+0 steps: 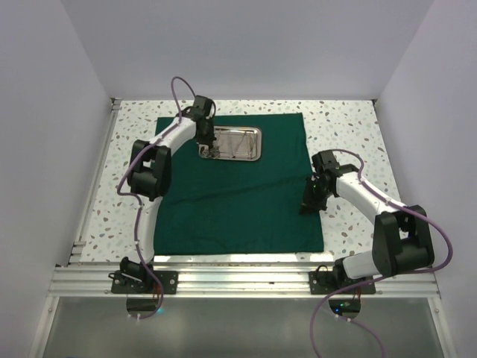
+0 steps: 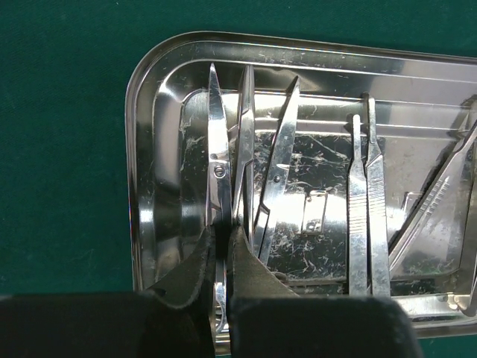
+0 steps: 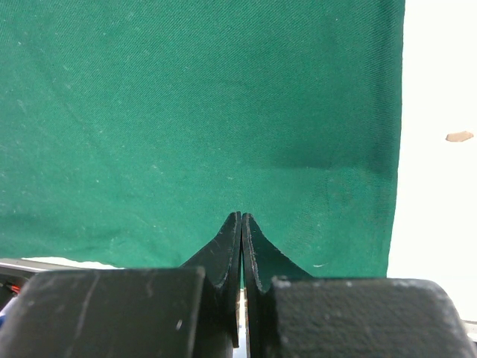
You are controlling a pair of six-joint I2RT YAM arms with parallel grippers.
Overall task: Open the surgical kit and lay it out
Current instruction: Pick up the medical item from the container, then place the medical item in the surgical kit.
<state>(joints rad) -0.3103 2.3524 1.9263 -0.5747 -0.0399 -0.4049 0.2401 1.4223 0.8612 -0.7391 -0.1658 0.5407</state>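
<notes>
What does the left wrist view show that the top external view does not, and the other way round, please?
Only the left wrist view separates the tools: the scissors pinched by the shut left gripper, and the tweezers further along. Only the top external view shows the cloth wrap spread flat as a whole sheet, the speckled table, and the right gripper at the cloth's right edge. Both show the steel tray lying on the green cloth with the left gripper reaching into it.
</notes>
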